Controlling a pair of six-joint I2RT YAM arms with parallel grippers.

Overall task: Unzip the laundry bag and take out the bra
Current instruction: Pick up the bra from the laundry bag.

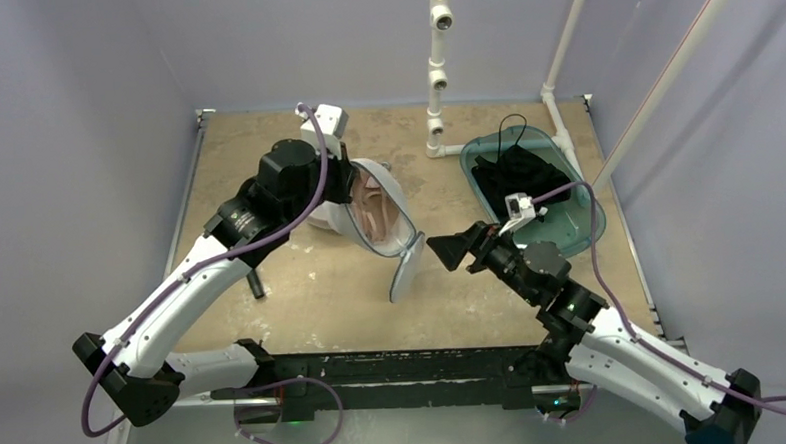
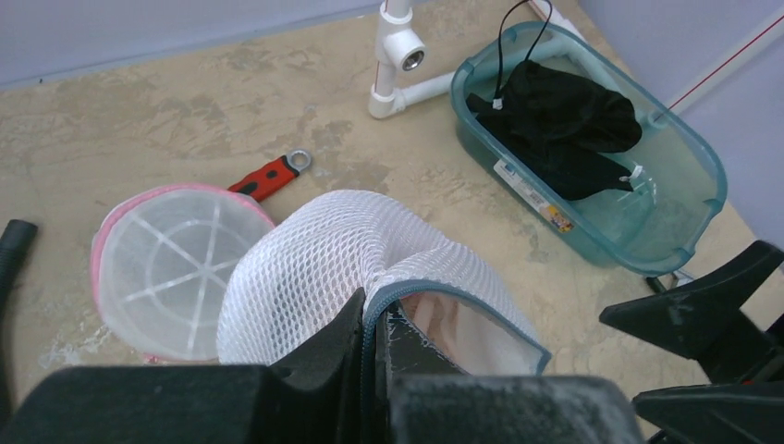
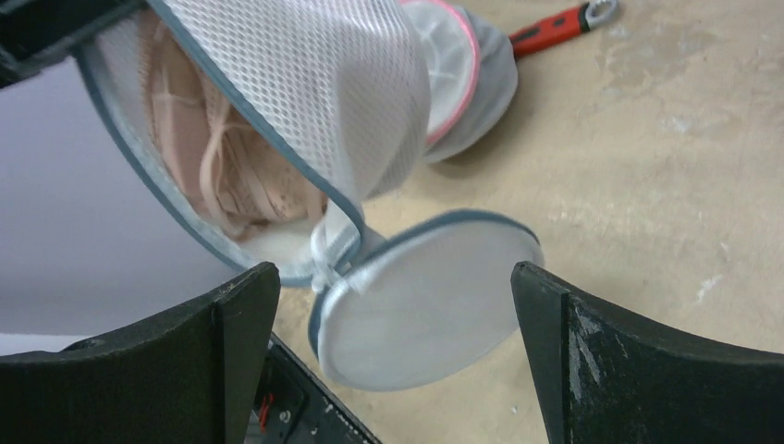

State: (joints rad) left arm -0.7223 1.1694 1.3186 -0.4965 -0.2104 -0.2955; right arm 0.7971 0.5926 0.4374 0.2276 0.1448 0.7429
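Observation:
The white mesh laundry bag (image 1: 368, 188) with a grey-blue zip rim is held off the table, its mouth unzipped. Its round lid (image 1: 407, 266) hangs down from the rim. The pale pink bra (image 1: 381, 215) lies inside the open mouth and also shows in the right wrist view (image 3: 222, 157). My left gripper (image 2: 379, 324) is shut on the bag's zip rim (image 2: 462, 310), holding the bag (image 2: 324, 259) up. My right gripper (image 1: 448, 252) is open and empty, just right of the hanging lid (image 3: 434, 305), facing the bag's mouth (image 3: 314, 83).
A second mesh bag with a pink rim (image 2: 176, 268) lies behind the held one, beside a red-handled tool (image 2: 268, 176). A teal bin (image 1: 570, 236) holding black clothing (image 1: 517, 177) stands at the right. White PVC pipes (image 1: 435, 80) rise at the back. A black cylinder (image 1: 255, 283) lies left.

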